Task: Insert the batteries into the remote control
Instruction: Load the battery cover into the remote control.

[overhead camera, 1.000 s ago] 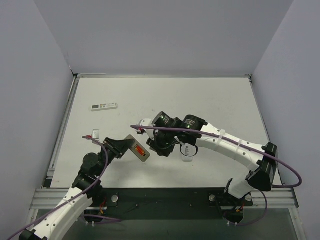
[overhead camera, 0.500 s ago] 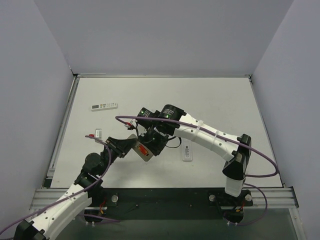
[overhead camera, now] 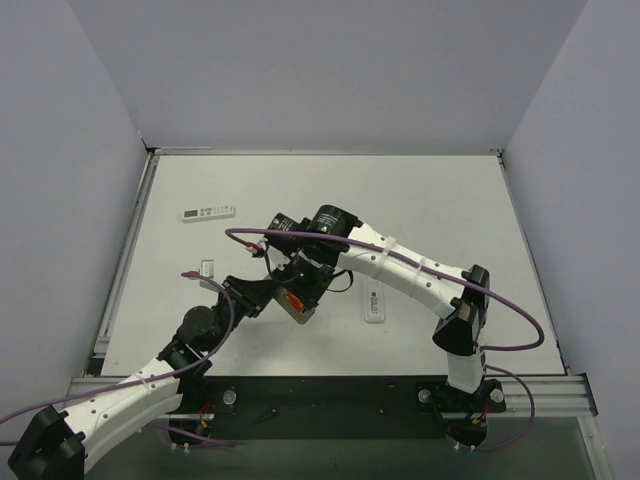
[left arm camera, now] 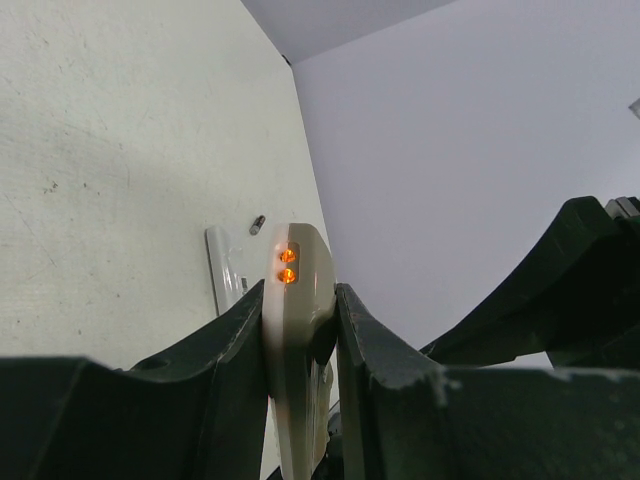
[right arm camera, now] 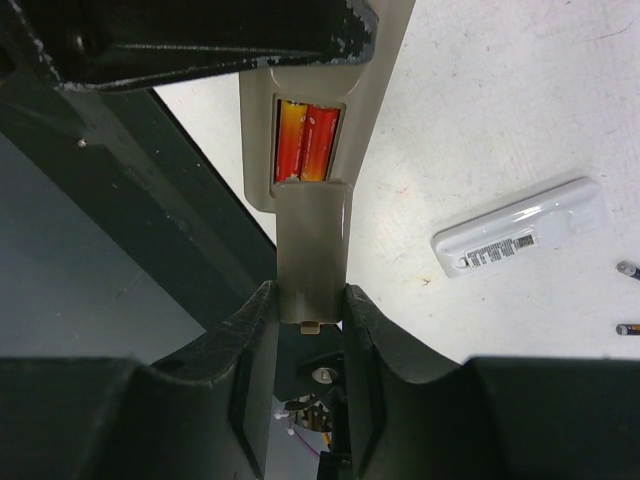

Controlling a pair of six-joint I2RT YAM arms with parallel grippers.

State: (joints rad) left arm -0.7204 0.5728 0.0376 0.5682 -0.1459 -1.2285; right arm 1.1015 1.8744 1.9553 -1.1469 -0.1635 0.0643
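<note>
The right gripper [right arm camera: 307, 297] had its dark fingers [right arm camera: 250, 360] clenched on the loose battery cover of the remote control [right arm camera: 312, 225], a slim grey-beige plastic bar. Its long axis ran straight up the right wrist view beyond the pads. At the top of that frame the left gripper [left arm camera: 298, 300] was clamped on the far stretch; only that arm had hold of it and it hung clear of the white table [overhead camera: 440, 200]. Just beyond the right fingers, in the upper middle, the open compartment held the batteries [right arm camera: 308, 140], two red-and-orange cylinders lying side by side along that same axis. The cover's far edge crossed the body below them. I judged the closing push would run along the long axis, towards the left gripper. The right wrist view showed the compartment best. The left wrist view saw the bar edge-on, with two orange spots near its rounded tip, and the top view caught the compartment small, an orange patch left of centre. Further out, a white oblong piece with a printed label [right arm camera: 520, 235] lay flat at the right, with two loose dark cylinders [right arm camera: 627, 269] at the frame's right edge. A longer white remote [overhead camera: 208, 212] lay in the top view's upper left.
</note>
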